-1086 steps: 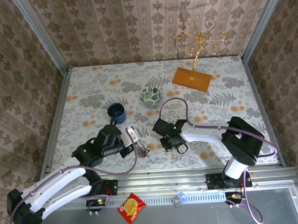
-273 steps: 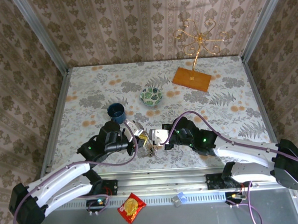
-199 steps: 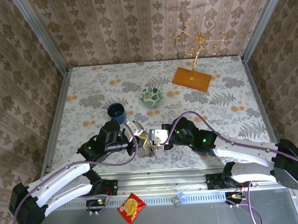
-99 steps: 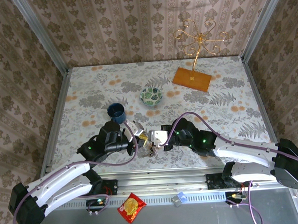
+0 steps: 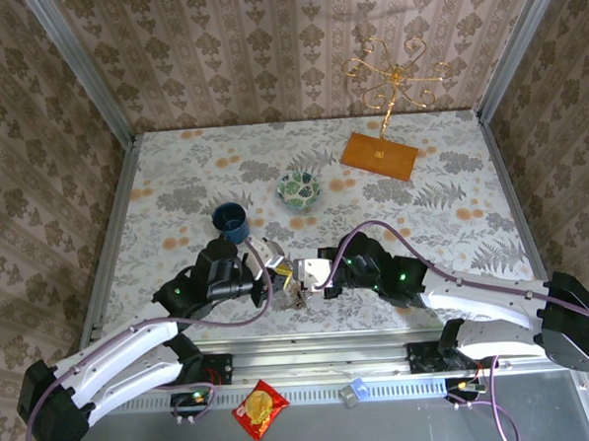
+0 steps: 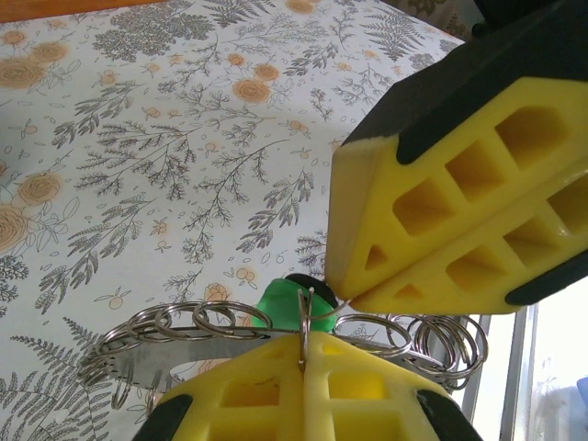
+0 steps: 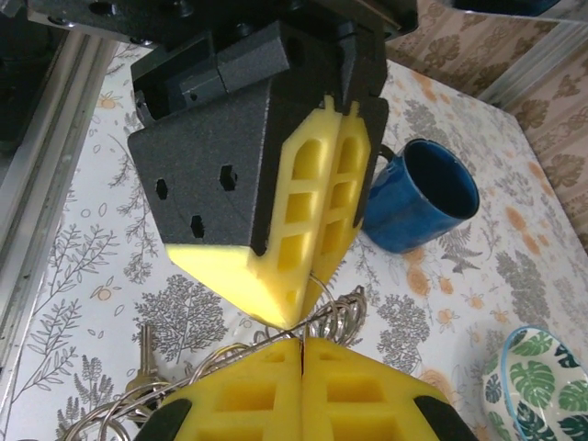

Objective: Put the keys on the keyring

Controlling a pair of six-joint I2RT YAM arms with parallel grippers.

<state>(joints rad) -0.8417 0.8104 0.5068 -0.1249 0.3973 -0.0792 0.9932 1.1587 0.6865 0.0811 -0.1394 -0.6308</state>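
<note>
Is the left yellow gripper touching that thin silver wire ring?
Touching. Left wrist view: the thin silver wire ring sits pinched in the shut left gripper.

We are seeing bright, even light; the mug (image 7: 418,197) is glinting softly, and the pads (image 7: 248,390) below it are blurring slightly.

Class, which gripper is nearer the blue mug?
Left. The left gripper is just near-right of the mug; the right gripper lies farther right, beyond it.

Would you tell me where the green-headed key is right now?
In the left wrist view, the green-headed key sits at bottom centre, just beyond the left gripper, beneath the right gripper, among wire rings.
</note>
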